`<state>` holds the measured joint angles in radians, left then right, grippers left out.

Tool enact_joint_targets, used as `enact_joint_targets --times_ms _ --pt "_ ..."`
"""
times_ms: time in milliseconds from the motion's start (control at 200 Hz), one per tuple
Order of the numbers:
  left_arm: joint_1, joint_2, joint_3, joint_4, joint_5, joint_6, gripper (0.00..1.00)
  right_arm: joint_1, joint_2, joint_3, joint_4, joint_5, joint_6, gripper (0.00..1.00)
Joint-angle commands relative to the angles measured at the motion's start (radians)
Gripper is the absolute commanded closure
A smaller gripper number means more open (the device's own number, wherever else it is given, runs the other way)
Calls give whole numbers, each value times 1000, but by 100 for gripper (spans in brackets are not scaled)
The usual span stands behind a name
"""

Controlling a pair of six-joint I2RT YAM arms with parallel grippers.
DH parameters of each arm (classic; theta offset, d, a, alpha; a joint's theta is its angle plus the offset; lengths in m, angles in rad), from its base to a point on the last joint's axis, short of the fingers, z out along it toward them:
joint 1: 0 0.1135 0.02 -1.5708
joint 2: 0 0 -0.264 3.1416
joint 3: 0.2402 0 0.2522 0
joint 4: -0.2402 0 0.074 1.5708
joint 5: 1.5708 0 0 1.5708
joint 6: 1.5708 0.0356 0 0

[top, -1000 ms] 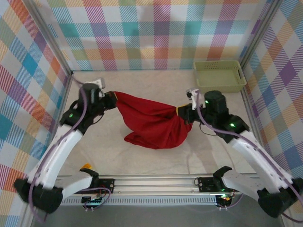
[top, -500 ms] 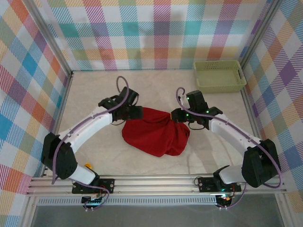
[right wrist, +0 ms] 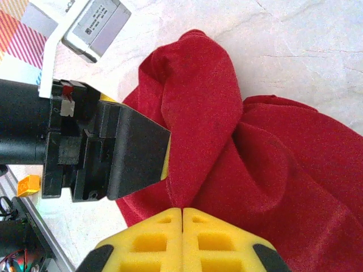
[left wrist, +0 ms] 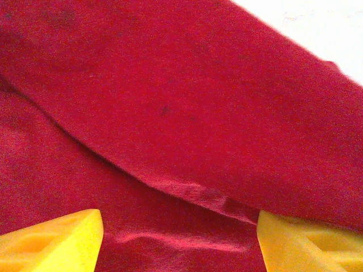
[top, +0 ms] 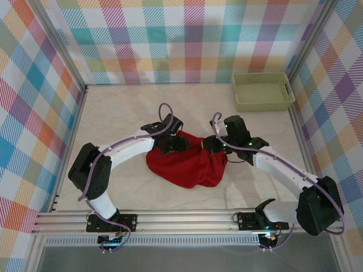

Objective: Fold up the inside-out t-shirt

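Release on the left side is what I register first. My left gripper (top: pixel 173 143) now stands with its yellow pads well apart. In its wrist view they frame a seam of the inside-out t-shirt (top: pixel 187 167) without pinching it, so that end of the cloth is free. My right gripper (top: pixel 209 144) is closed. In its wrist view the pads meet and the red folds gather down into them, so I judge it has a pinch of cloth at the shirt's right edge.

The shirt lies as a bunched red heap on the counter (top: pixel 113 113), a little below the centre of the overhead frame, with both grippers at its upper edge. The pale green basket (top: pixel 266 105) sits well apart in the upper right.

A second ago the shirt hung stretched between the two grippers, held at both ends, with the arms raised high over the counter. Half a second ago both arms had lowered and the cloth had dropped into a heap. Since then the left gripper has moved right, onto the heap's upper left. I read this as setting down to regrasp. Nothing is spread or folded yet, so the task is at an early stage.
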<state>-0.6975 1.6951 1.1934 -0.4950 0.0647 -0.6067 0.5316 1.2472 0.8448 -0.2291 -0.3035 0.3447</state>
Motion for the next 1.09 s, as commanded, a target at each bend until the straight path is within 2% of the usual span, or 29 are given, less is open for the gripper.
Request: enact_joint_targets --times_ms 0,130,310,410,530,595,720,785,875,970,1030,1090 --pt "-24 7 11 36 23 -24 27 3 -22 -12 41 -3 14 100" --pt "-33 40 10 59 35 -36 21 6 -22 -10 54 -23 17 100" --pt "-36 85 32 63 6 -42 22 18 -40 -23 65 -50 1 100" --pt "-36 98 41 47 -38 -31 36 20 -59 -39 50 -12 -1 100" --pt "-39 70 13 53 -51 -17 61 13 -61 -31 -25 171 28 100" --pt "-51 25 -29 73 -72 -6 72 -7 -55 -24 -53 231 54 100" --pt "-72 -90 -154 140 -109 5 93 -38 -22 -22 -69 258 95 100" --pt "-75 -149 -223 178 -115 5 99 -39 5 -17 -81 263 87 100" --pt "-83 -226 -311 244 -115 5 100 -38 26 -3 -107 257 32 90" --pt "-104 -295 -378 306 -120 5 100 -10 13 34 -161 268 -73 63" --pt "-126 -330 -419 345 -132 5 100 46 6 81 -212 306 -151 44" --pt "-146 -361 -454 386 -137 2 100 112 13 129 -254 345 -212 31"
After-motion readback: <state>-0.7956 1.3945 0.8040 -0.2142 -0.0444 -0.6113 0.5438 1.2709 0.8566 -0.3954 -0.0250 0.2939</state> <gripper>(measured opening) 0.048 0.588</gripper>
